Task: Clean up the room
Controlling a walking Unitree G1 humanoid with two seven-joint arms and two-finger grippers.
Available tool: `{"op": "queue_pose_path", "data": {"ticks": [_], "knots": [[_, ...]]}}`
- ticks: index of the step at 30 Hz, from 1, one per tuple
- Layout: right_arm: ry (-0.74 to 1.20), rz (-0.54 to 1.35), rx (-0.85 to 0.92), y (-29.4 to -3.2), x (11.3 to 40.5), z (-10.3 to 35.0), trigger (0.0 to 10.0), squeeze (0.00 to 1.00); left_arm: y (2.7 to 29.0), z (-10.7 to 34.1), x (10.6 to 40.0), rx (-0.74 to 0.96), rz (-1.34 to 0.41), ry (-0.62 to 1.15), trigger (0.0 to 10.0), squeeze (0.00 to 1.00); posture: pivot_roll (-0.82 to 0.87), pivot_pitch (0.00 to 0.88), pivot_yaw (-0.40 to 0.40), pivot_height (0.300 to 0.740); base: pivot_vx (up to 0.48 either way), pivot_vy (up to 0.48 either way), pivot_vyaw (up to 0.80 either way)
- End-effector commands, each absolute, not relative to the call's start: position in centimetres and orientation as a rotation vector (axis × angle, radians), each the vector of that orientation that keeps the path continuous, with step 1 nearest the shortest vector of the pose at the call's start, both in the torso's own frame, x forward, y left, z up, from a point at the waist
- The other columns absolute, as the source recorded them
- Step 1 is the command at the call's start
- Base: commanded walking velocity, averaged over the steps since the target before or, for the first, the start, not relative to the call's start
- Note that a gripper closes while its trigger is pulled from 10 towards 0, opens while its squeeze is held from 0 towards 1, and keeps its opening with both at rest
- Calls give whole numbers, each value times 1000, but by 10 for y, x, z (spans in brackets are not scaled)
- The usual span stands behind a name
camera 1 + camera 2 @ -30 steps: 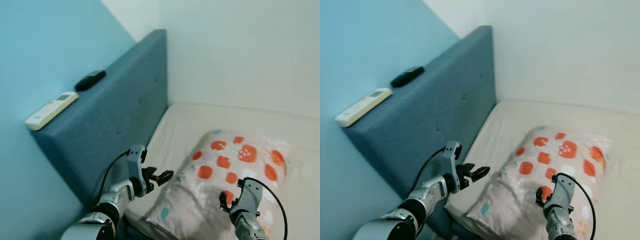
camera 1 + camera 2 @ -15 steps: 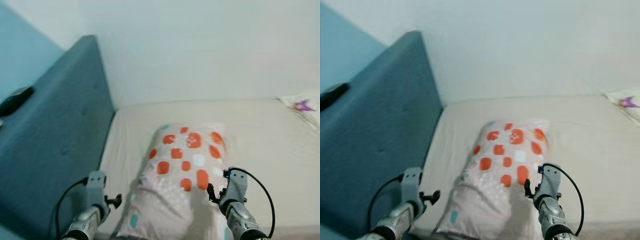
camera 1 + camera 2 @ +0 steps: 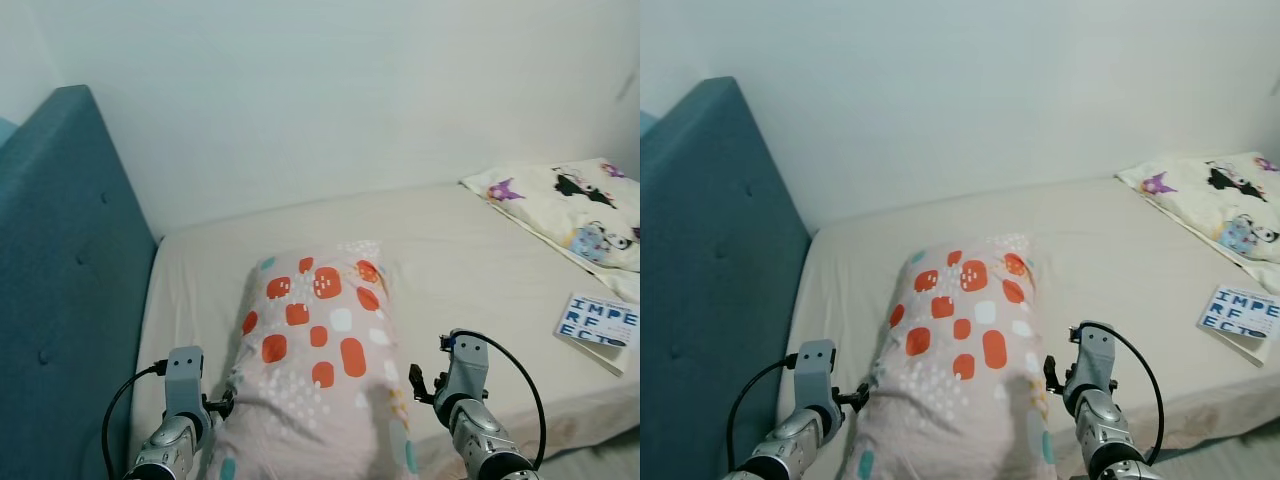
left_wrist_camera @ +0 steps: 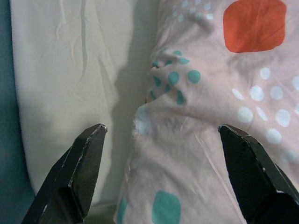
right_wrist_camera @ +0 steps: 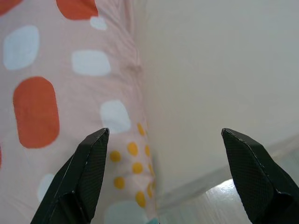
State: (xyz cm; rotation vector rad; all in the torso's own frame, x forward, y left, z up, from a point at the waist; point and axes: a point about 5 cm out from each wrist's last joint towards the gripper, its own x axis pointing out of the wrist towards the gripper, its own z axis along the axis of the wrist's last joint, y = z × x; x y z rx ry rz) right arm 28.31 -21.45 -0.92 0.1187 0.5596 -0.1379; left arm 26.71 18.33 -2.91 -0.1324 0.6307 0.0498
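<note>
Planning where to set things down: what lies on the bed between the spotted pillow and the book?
Only bare sheet. In the left eye view the mattress is uncovered from the spotted pillow across to the book.

the pillow [image 3: 315, 360] is soft matt cloth, pale pink with orange, white and teal patches, creased near its edge. the bed [image 3: 470, 250] wears a cream sheet, matt and faintly wrinkled. the headboard [image 3: 60, 290] is teal woven fabric, tufted and dull. the blanket [image 3: 575, 210] is printed cloth. the book [image 3: 598, 325] has a paper cover. the left pincer [image 4: 163, 172] and right pincer [image 5: 163, 175] have black matt plastic fingers [image 4: 77, 172], finely textured. the wall [image 3: 330, 90] is smooth and matt.
</note>
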Motion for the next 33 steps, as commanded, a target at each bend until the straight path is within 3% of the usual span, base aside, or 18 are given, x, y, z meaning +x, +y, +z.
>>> {"op": "queue_pose_path", "data": {"ticks": [1,21,33], "knots": [[596,-128,122,-214,279,-14,10000,0,180,-31,266,-126,48,643,10000,0,-152,14,23,739,0,0,-750],[656,-107,99,-210,273,-22,10000,0,176,-39,257,-174,59,680,10000,0,-143,0,27,739,0,0,-734],[647,-106,117,-209,272,-22,10000,0,167,-36,261,-289,48,673,10000,0,-144,0,34,739,0,0,0]]}}
